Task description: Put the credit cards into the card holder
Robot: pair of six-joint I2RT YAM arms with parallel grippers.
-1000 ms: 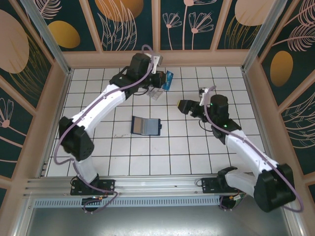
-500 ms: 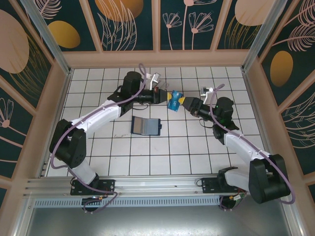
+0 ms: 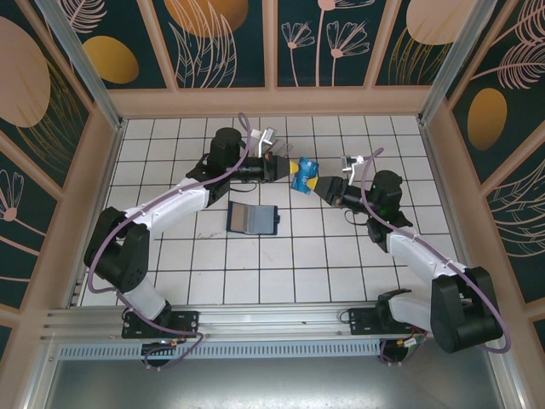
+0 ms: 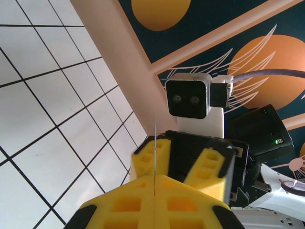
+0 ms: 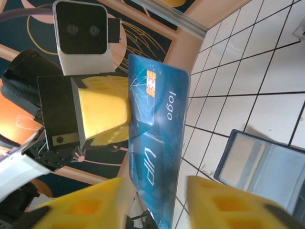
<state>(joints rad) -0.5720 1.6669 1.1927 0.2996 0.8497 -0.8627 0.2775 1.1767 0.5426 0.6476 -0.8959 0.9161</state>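
A blue credit card [image 3: 301,175] hangs in the air over the tiles, held between both arms. My left gripper [image 3: 287,169] is shut on its left end. In the left wrist view the card [image 4: 155,143] is a thin edge-on line pinched at my left gripper [image 4: 155,179]. In the right wrist view the card [image 5: 157,138], with a chip and "logo" print, lies between the fingers of my right gripper [image 5: 157,205]. Those fingers [image 5: 228,202] stand close on either side of it with narrow gaps, open. The card holder is in view.
A dark blue folding wallet [image 3: 254,219] lies open flat on the white tiles [image 3: 255,273] in front of the grippers, and the wallet [image 5: 267,167] also appears in the right wrist view. Wooden walls [image 3: 272,100] enclose the floor at the back and sides.
My left gripper carried the card from the back towards the middle, and the right gripper came up to meet it. The right jaws have narrowed around the card's free end.
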